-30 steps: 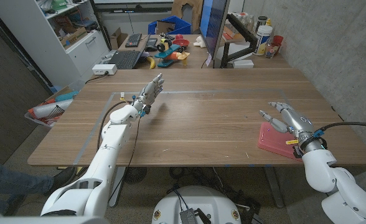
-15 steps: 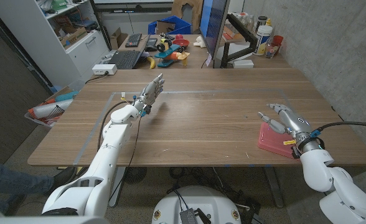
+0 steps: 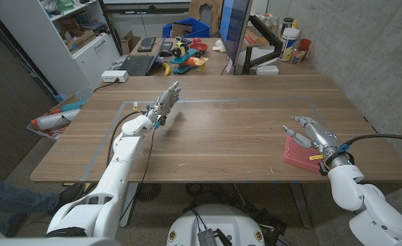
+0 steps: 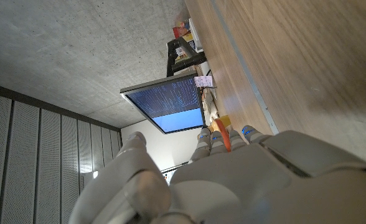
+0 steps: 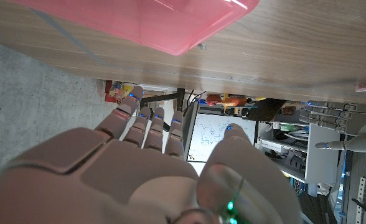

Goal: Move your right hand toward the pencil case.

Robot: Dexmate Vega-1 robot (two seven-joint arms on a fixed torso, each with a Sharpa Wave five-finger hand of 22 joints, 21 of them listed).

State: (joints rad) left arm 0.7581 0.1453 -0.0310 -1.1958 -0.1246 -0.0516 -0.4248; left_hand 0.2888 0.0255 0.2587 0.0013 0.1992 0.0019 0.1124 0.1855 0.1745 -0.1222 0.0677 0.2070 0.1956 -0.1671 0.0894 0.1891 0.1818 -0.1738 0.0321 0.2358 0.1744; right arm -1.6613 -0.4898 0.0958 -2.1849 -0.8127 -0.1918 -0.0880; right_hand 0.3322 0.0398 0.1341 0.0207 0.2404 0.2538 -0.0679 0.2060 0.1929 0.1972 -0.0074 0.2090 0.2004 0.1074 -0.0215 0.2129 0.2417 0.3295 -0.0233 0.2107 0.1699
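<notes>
step: approach | right robot hand [image 3: 309, 131] above the flat pink plastic pencil case [image 3: 302, 154], fingers spread, holding nothing | case at near right edge of wooden counter [image 3: 221, 130] | next: lower onto case

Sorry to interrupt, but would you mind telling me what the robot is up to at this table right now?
The right robot hand hovers with its fingers spread over the flat pink pencil case, which lies near the right front corner of the wooden table. It holds nothing, and it does not touch the case. The left robot hand is raised over the far left part of the table, fingers extended, also holding nothing.
</notes>
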